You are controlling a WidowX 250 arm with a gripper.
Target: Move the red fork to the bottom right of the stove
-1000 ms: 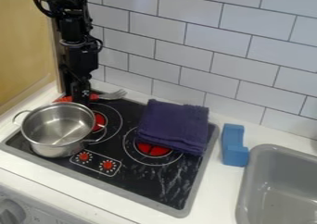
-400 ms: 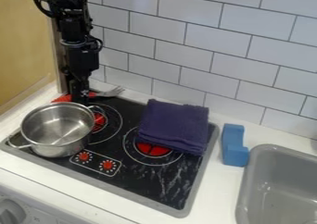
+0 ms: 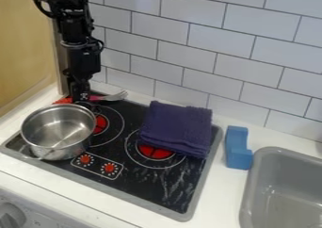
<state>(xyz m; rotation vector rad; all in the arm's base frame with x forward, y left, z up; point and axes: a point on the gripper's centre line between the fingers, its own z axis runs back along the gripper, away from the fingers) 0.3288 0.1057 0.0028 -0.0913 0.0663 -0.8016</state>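
The shiny steel two-handled pot (image 3: 58,132), at the stove's (image 3: 151,187) 10 o'clock as the camera sees it, has turned anticlockwise: one handle has swung from about 9 o'clock to 7, the other from 4 round to 1, beside the black two-finger gripper (image 3: 80,99). The red-handled metal fork (image 3: 97,98) has shifted only slightly and lies behind the pot, at the stove's 11 o'clock, tines pointing to 3. The gripper is down across its handle; I cannot tell how wide it is or whether it has hold of anything. The task seems barely begun: the fork must still reach the 5 o'clock corner, probably lifted clear first, since a pot handle could snag.
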